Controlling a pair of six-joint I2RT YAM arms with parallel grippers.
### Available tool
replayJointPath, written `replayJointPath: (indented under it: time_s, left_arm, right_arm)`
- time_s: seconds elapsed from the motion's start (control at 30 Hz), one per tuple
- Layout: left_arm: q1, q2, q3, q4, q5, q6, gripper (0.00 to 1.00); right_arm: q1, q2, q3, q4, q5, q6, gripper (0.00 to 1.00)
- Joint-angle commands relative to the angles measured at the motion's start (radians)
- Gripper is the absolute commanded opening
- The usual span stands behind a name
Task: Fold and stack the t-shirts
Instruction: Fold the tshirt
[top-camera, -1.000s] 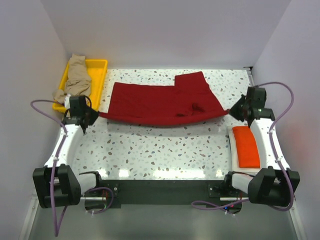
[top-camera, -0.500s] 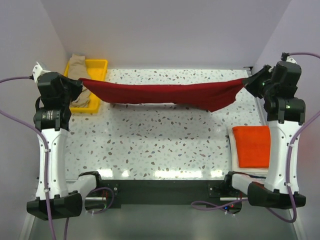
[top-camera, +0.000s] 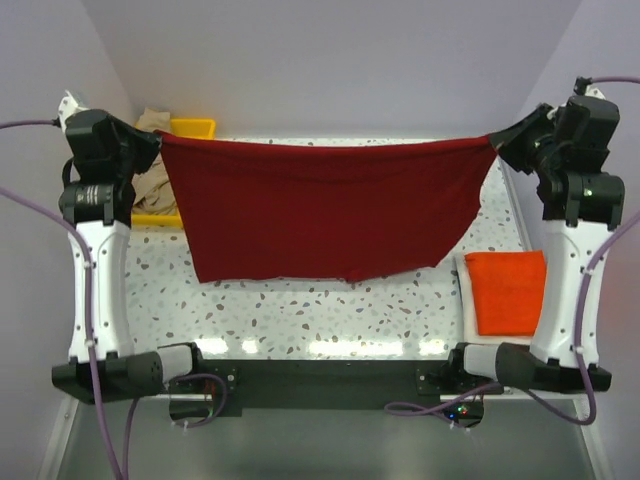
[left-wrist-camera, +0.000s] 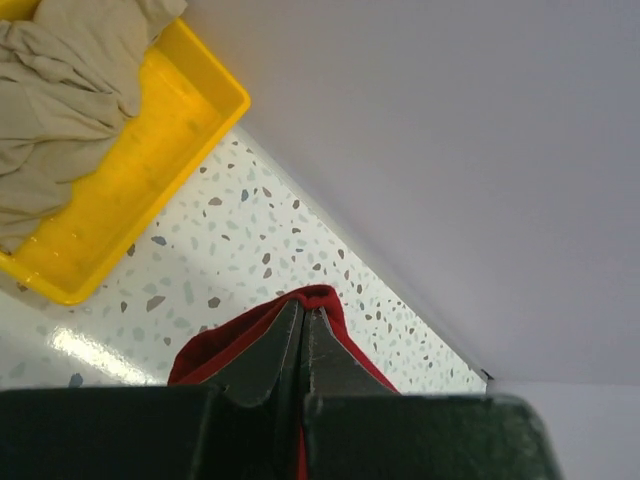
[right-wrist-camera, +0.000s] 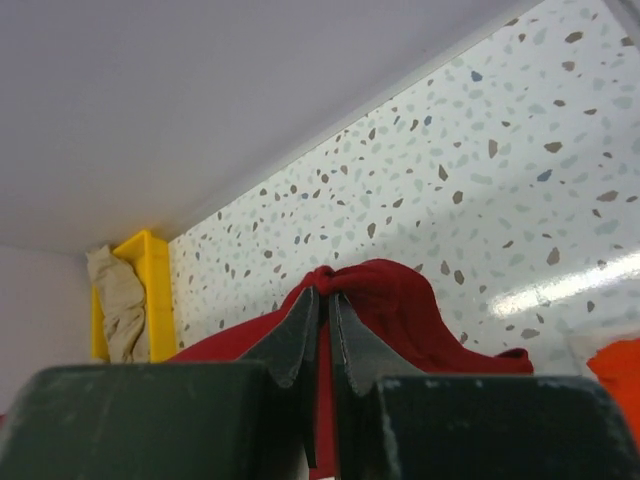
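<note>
The dark red t-shirt (top-camera: 320, 205) hangs spread in the air between my two grippers, high over the table. My left gripper (top-camera: 155, 145) is shut on its left top corner; the red cloth shows at the fingertips in the left wrist view (left-wrist-camera: 315, 300). My right gripper (top-camera: 497, 143) is shut on its right top corner, seen in the right wrist view (right-wrist-camera: 345, 285). A folded bright orange t-shirt (top-camera: 507, 290) lies on a folded white one (top-camera: 467, 300) at the right. The tan-beige t-shirt (top-camera: 150, 190) lies crumpled in the yellow tray (top-camera: 195, 127).
The yellow tray stands at the back left, also in the left wrist view (left-wrist-camera: 150, 170). White walls close the back and both sides. The speckled table (top-camera: 330, 310) shows below the hanging shirt.
Both arms have risen and lifted the red shirt off the table. It has gone from lying flat, to a taut band, to hanging fully spread.
</note>
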Motion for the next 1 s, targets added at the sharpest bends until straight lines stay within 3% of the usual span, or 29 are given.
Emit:
replayJointPath:
  time_s: [0.0,0.17,0.37,0.5,0.6,0.97]
  left_arm:
    - [0.014,0.137,0.070,0.123,0.033,-0.010,0.00]
    - [0.016,0.346,0.226,0.236,0.098,-0.029,0.00]
    - [0.024,0.656,0.689,0.209,0.140,-0.047,0.00]
    - [0.057,0.695,0.757,0.250,0.203,-0.085,0.00]
    - [0.063,0.659,0.681,0.280,0.209,-0.075,0.00]
    - [0.068,0.377,-0.151,0.530,0.227,-0.084,0.00]
  right_arm:
    - [-0.010,0.099,0.014,0.204,-0.076,0.048,0.00]
    - [-0.012,0.249,0.084,0.477,-0.152,0.135,0.00]
    - [-0.010,0.440,0.342,0.565,-0.154,0.177,0.00]
    - [-0.021,0.472,0.422,0.574,-0.133,0.186,0.00]
    - [-0.025,0.457,0.381,0.576,-0.133,0.186,0.00]
    - [-0.029,0.209,-0.373,0.685,-0.145,0.163,0.00]
